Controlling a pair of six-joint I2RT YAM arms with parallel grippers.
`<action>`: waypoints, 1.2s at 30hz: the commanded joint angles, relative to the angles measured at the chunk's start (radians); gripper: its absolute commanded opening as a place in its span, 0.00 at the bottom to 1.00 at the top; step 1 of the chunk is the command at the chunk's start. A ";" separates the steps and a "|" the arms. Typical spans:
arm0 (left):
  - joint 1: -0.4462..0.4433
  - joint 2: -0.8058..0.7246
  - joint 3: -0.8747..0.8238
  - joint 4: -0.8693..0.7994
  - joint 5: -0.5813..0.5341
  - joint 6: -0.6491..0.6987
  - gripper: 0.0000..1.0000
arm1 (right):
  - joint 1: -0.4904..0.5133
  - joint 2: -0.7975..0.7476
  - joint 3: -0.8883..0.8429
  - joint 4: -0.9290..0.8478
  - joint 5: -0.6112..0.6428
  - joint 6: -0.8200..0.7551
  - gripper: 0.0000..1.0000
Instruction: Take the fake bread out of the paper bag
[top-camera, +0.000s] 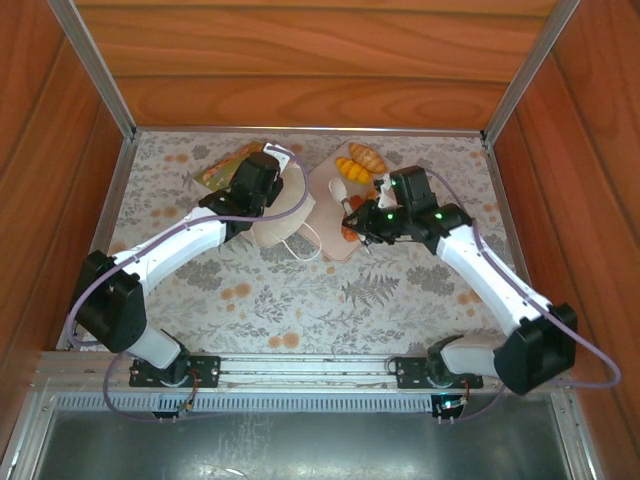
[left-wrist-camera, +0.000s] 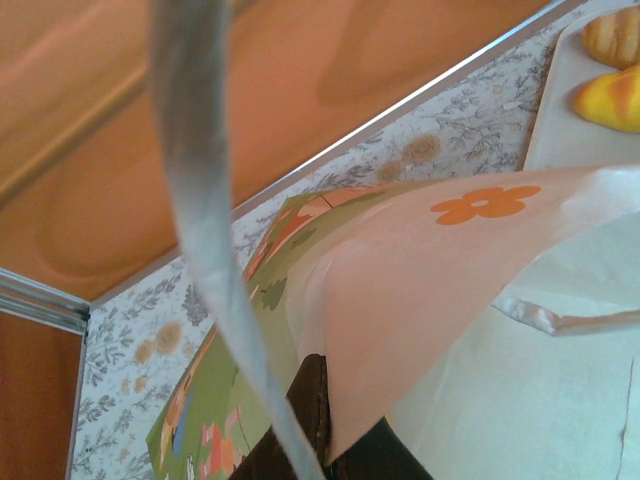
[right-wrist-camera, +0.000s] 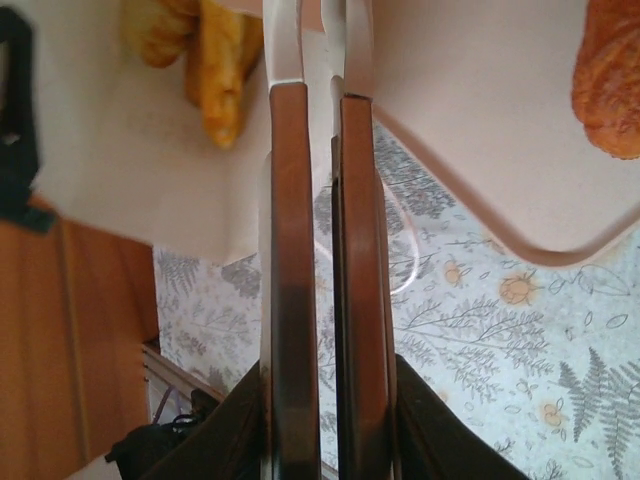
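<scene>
Left fingers (left-wrist-camera: 308, 415) are pressed together on a wall of the paper bag (left-wrist-camera: 420, 300), pinching the thin sheet. The bag lies on its side on the table (top-camera: 300, 300), its white loop handle (top-camera: 305, 243) trailing toward the pink tray (top-camera: 328, 215).

Over to the right fingers (right-wrist-camera: 290, 250): nearly together, with a slim gap between them and a pair of tongs held in it, poised at the near end of the tray.

And the fake bread (top-camera: 361, 157)? Several pieces lie on the tray: golden ones at the far end and an orange one just beside the right fingers. (Whether any piece remains in the bag I cannot tell; its inside is hidden.)

Now, how will this stuff handle? The pastries look glossy and hard, probably light, so I'd expect them to be slippery. A curved croissant could pop out sideways under a squeeze. The better hold is likely across the narrow middle of a piece, on the ridges of a braided roll rather than a smooth hump.

The bag is the opposite: soft, thin paper that creases and weighs next to nothing. It would likely slide or lift along with whatever gets pulled out, so pinning one wall makes sense. The handle looks like the weak spot. Pulling there risks a tear, and the cord could snag a finger reaching in.
</scene>
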 joint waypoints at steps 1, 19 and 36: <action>0.000 -0.010 0.019 0.044 0.015 0.017 0.00 | 0.056 -0.076 -0.009 -0.045 0.060 -0.022 0.31; 0.000 -0.026 0.004 0.057 0.011 -0.003 0.00 | 0.295 0.176 0.101 0.086 0.118 0.038 0.32; 0.002 -0.049 -0.002 0.069 0.022 -0.041 0.00 | 0.324 0.408 0.274 0.114 0.184 0.093 0.32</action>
